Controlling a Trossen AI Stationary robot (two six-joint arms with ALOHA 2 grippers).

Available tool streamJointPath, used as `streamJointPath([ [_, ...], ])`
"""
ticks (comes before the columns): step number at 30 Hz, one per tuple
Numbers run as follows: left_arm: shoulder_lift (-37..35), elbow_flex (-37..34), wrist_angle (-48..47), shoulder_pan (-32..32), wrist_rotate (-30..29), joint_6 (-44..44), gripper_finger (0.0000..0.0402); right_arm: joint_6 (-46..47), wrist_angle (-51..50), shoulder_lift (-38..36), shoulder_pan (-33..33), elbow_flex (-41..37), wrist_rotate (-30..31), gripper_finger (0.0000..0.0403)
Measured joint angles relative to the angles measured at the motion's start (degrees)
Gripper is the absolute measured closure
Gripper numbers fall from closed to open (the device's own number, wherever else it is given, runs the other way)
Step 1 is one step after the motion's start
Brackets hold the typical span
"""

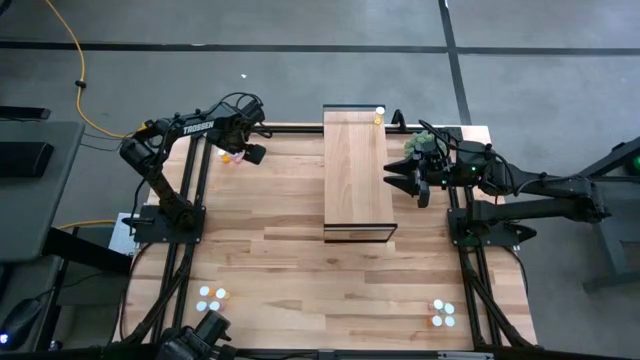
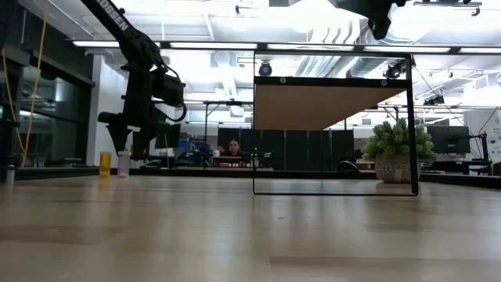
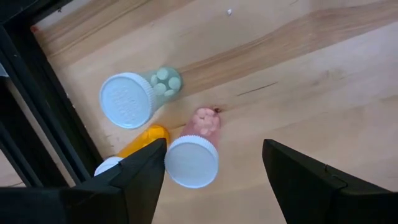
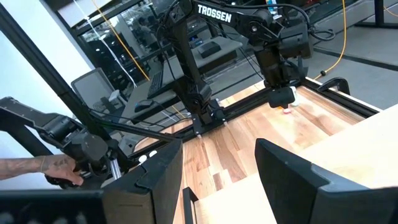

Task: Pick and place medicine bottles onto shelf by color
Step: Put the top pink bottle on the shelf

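Left wrist view gives me the best look: my left gripper [image 3: 211,171] hangs above a small cluster of medicine bottles with its fingers [image 3: 140,177] spread wide and nothing between them. Just below it I see a pink bottle [image 3: 194,149] with a white cap, sitting roughly in the gap between the fingers. Just beside it an orange bottle [image 3: 134,149] is partly hidden behind one finger, and a pale blue-green bottle [image 3: 140,96] lies a little farther on, close to the dark table frame [image 3: 43,106]. From the high view the left gripper [image 1: 252,152] is over the far left part of the tabletop [image 1: 270,250], with the bottles [image 1: 233,156] showing as small specks under it, well apart from the shelf [image 1: 355,175]. The shelf runs lengthwise down the middle of the table, and one yellow bottle [image 1: 379,117] stands at its far end. My right gripper [image 1: 400,178] waits just beside the shelf's right edge, near a small potted plant [image 1: 424,141]; in the right wrist view its fingers [image 4: 155,171] stand apart and hold nothing. In the low view the left gripper [image 2: 129,141] hovers just above a yellow bottle [image 2: 105,163] and a pink one [image 2: 124,164], not touching either as far as I can tell.
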Motion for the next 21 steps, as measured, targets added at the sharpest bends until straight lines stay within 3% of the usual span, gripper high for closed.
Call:
streamJointPath([
  [21, 0.0, 0.0, -0.29, 0.0, -1.43, 0.44, 0.0243, 0.42, 0.0, 0.0, 0.0, 0.02, -0.02, 0.021],
])
